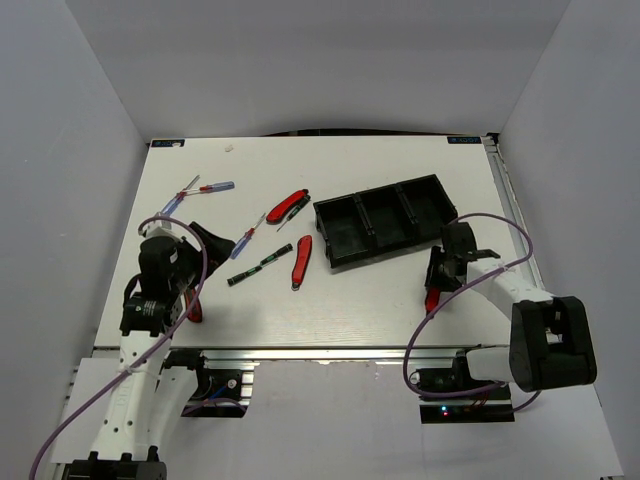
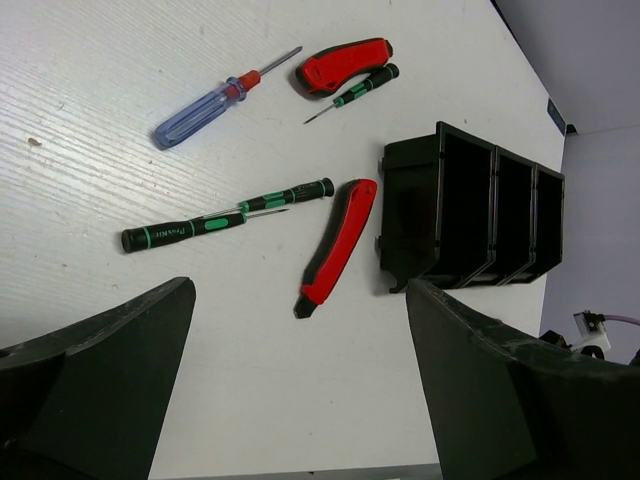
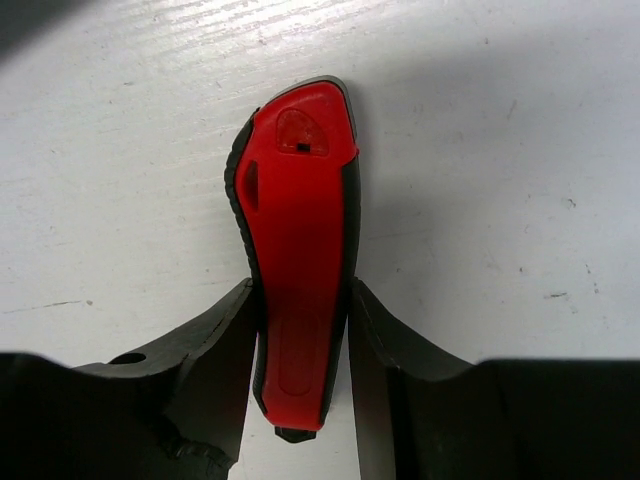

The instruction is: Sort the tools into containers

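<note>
Filling the right pincer (image 3: 301, 300) is a folded knife (image 3: 300, 190) — red, black-edged.

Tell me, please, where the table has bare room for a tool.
Bare: the far strip behind the tray; the near strip between the left arm and the red knife in the right jaws. Crowded: left-centre, around the screwdrivers.
</note>
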You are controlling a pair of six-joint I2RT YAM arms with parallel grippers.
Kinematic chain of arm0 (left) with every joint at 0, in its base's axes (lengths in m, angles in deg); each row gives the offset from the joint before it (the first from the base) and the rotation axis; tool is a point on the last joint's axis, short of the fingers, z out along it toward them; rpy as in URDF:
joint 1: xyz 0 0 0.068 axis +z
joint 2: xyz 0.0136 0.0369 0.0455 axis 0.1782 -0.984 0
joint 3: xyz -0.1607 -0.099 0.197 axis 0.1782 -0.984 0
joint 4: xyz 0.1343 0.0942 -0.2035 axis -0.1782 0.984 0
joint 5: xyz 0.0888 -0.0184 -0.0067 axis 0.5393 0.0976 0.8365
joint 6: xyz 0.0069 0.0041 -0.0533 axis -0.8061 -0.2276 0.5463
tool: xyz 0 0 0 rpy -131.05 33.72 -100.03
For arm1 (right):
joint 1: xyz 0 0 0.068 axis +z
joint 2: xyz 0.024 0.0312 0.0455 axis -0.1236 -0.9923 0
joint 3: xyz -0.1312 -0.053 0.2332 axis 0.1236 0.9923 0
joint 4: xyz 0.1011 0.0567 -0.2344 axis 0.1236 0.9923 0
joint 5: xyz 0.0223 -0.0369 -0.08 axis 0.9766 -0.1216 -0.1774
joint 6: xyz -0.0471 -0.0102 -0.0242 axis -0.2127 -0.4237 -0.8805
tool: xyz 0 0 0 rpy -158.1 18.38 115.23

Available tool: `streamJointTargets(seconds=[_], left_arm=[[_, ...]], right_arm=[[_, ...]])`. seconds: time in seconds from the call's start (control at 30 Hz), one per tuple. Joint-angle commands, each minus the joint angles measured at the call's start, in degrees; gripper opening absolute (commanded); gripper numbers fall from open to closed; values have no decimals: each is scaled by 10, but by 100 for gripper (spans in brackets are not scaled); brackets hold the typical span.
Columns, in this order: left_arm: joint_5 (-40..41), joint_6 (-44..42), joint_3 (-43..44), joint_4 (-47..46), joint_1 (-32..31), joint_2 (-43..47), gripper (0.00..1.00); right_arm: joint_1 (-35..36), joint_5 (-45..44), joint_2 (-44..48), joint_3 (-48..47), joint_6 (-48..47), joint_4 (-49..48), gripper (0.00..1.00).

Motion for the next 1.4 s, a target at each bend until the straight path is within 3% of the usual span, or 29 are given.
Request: streamJointTargets(seconds=[0.0,0.03,0.3,0.47,0.67,0.77,1.17,1.27,1.37], left_arm=[[11,-5,7,3,1,-10,98],[12,-6,8,3,1,-13,98],[6,-13,23,-22,1,-35,98],[-2,-20,18,-48,2,-40,98],[-13,-35,25,-62,2,-75,98],[-13,-52,39,-62,2,-87,98],[17,-62,35,-51,1,-61,98],[16,-59,35,-51,2,-60,98],[14,-55,39,-44,2,-58,97]], right_arm=[[5,57,-19,-24,-9,-33,11],[5,64,-12,-34,-12,-14,0],[7,170,75,-135,-68,71,0],[11,243,107,-176,-175,64,0],[6,255,14,-271,-385,-5,0],[-10,245,-64,-315,-417,-21,0],[-56,230,-226,-437,-474,-46,4],[-59,222,-265,-467,-476,-50,8],[-60,214,-289,-480,-470,-49,27]])
